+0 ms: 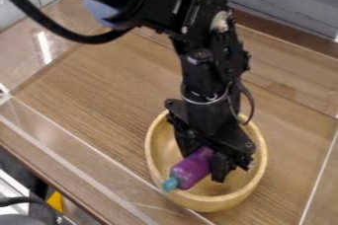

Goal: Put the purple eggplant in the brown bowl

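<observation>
The brown bowl point(157, 154) is a wide, light wooden bowl near the front of the table. Straight above its inside hangs my black gripper point(209, 153), pointing down and shut on the purple eggplant point(196, 166). The eggplant is glossy purple and tilts down to the left, with its teal stem cap point(172, 182) over the bowl's front left rim. I cannot tell whether the cap touches the bowl's rim. The arm hides the bowl's back right part.
The wooden tabletop point(99, 81) is enclosed by clear plastic walls point(53, 140) along the front and left. A dark edge with a yellow part point(53, 201) lies at the bottom left, outside the wall.
</observation>
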{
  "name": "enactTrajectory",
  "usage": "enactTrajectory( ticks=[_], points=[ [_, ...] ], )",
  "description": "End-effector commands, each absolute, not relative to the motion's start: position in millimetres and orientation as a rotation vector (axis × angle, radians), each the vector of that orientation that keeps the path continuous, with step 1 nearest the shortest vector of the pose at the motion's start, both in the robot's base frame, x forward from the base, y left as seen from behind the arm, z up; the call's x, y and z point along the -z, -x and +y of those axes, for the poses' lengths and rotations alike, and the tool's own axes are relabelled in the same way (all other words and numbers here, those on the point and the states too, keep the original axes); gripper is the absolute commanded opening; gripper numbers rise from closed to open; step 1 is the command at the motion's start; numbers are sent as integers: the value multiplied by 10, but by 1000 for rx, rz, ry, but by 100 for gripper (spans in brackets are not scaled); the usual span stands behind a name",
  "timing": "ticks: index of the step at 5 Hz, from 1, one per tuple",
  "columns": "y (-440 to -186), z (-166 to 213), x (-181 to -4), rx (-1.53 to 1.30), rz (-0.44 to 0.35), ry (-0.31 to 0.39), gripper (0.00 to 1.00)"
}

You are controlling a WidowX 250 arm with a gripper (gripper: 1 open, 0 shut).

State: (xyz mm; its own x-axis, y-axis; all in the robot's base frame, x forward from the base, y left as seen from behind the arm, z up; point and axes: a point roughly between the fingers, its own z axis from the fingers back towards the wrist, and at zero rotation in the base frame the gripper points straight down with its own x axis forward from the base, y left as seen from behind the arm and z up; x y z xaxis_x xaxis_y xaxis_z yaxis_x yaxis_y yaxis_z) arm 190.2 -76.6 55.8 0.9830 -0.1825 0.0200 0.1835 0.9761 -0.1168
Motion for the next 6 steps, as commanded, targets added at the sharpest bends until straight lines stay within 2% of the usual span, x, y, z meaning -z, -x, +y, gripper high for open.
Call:
enactTrajectory(
  ticks=[1,6],
  points=[
    [-1883,-799,-643,182,-30,130,0],
    [-1811,-677,-724,179,-8,147,0]
  ],
)
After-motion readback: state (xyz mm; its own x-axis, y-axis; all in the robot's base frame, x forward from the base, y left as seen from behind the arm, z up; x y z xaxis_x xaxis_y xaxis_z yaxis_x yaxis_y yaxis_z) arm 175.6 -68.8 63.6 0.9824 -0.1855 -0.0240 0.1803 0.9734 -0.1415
